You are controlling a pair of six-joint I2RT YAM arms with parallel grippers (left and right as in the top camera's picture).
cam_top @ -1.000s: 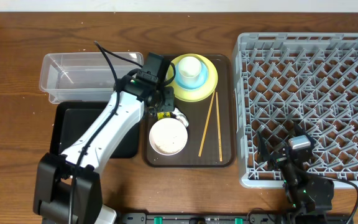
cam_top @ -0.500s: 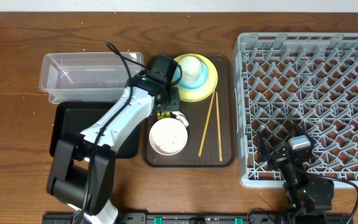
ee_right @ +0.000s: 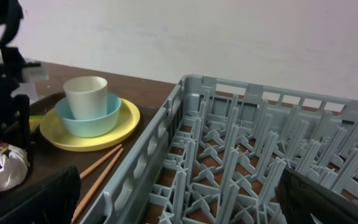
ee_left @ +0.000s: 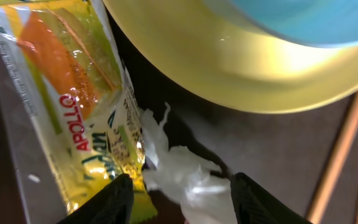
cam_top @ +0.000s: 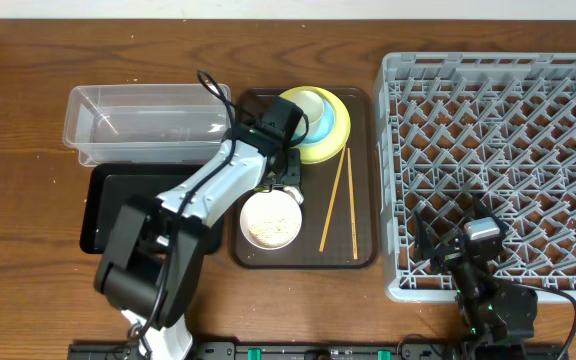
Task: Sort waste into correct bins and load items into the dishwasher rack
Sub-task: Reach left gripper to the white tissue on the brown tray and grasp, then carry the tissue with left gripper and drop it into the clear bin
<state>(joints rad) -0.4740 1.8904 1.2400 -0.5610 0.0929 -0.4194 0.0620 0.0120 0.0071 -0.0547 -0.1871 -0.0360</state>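
Barely begun: left gripper (ee_left: pixel 180 182) half open astride tissue (ee_left: pixel 174 163) by wrapper (ee_left: pixel 73 106), midway between side edges; right gripper (ee_right: pixel 179 208) wide, near front-right corner; tub (cam_top: pixel 88 125), black tray (cam_top: pixel 106 215), rack (cam_top: pixel 398 180) empty; plate (cam_top: pixel 338 137), bowl (cam_top: pixel 270 222), chopsticks (cam_top: pixel 338 200) yet to load.

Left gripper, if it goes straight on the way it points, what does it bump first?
Probably the crumpled white tissue, which sits right ahead of the open left gripper, beside the yellow-green wrapper. How far is unclear.

Cup (ee_right: pixel 86 93) in dish (ee_right: pixel 89 122) on plate (ee_right: pixel 73 140); chopsticks (cam_top: pixel 338 200) right of bowl (cam_top: pixel 270 222)
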